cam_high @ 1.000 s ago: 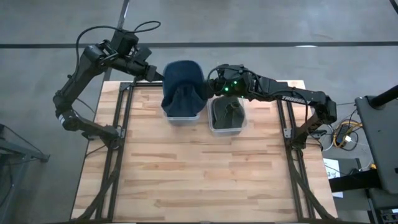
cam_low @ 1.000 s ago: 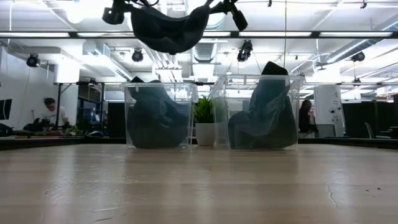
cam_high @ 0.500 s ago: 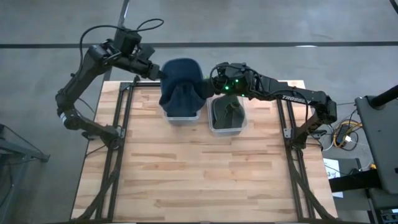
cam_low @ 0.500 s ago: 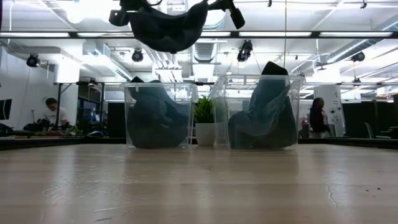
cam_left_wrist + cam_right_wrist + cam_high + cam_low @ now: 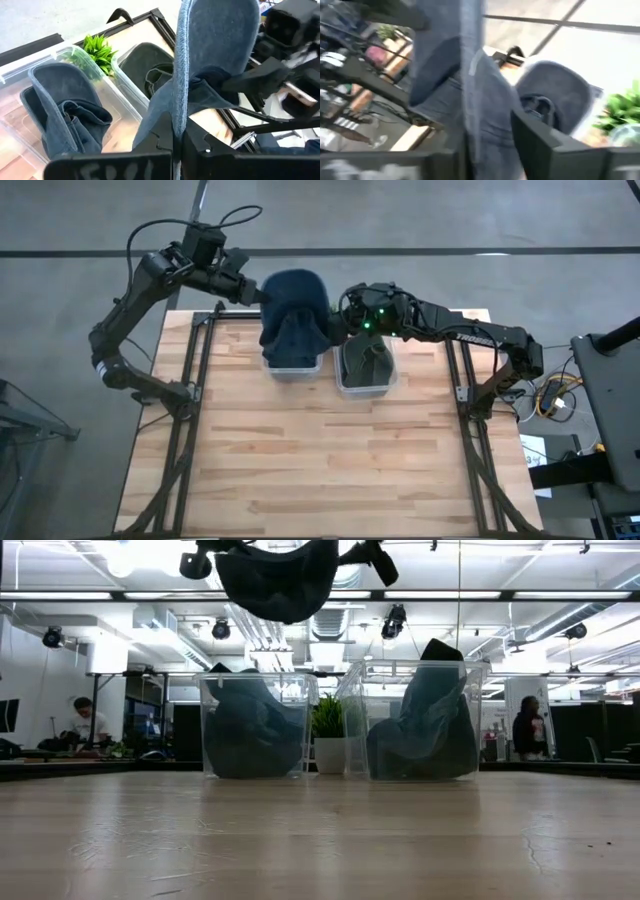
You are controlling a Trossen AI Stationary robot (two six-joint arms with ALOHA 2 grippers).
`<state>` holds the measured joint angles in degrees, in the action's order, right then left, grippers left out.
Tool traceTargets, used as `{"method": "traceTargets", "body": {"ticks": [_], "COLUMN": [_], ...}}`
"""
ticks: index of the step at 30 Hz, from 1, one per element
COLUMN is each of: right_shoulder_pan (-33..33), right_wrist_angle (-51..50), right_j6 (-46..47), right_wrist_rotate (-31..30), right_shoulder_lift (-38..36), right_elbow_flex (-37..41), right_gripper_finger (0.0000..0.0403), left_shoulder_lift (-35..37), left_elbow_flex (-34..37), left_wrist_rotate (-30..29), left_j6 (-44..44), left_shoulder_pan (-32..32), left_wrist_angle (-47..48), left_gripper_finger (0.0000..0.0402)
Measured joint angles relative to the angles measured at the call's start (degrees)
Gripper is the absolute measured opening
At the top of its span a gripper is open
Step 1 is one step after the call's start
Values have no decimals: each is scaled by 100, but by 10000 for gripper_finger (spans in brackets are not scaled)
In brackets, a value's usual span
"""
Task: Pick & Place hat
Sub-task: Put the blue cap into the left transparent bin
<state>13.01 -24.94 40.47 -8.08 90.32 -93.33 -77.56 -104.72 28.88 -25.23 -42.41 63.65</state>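
Observation:
A dark blue hat hangs in the air above the left clear bin at the table's far edge, strung between my two grippers. In the low view it sags as a pouch high over the bins. My left gripper is on its left side, shut on its edge. On its right side my right gripper stands open, with the hat's other edge between its fingers. The left bin holds another blue hat. The right bin holds a dark green one. My left gripper pinches the hat's rim edge between its two shut fingers, coming level from the table's left. The hat is clear of the bins and sags away from the hold. My right gripper has the opposite edge between its parted fingers; whether they touch it, I cannot tell.
The two clear bins stand side by side at the table's far edge, with a small potted plant behind the gap between them. The wooden tabletop stretches toward the near edge. People show far off in the room behind.
My left gripper has moved in a little toward the hat. The hat has risen slightly and its sagging middle has shifted a bit toward the right; it stays above the left bin.

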Motion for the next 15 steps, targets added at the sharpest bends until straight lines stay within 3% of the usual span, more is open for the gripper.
{"method": "traceTargets", "body": {"ticks": [8,15], "right_shoulder_pan": [193,210], "right_wrist_angle": [-693,-1336], "right_j6": [-205,-667], "right_wrist_rotate": [-50,-458], "right_shoulder_lift": [-189,-724], "right_elbow_flex": [-51,-115], "right_gripper_finger": [259,315], "left_shoulder_lift": [89,142], "left_elbow_flex": [-16,-27], "left_wrist_rotate": [-5,-591], "left_j6": [-128,52], "left_shoulder_pan": [-14,-132], "left_wrist_angle": [6,44], "left_gripper_finger": [5,5]}}
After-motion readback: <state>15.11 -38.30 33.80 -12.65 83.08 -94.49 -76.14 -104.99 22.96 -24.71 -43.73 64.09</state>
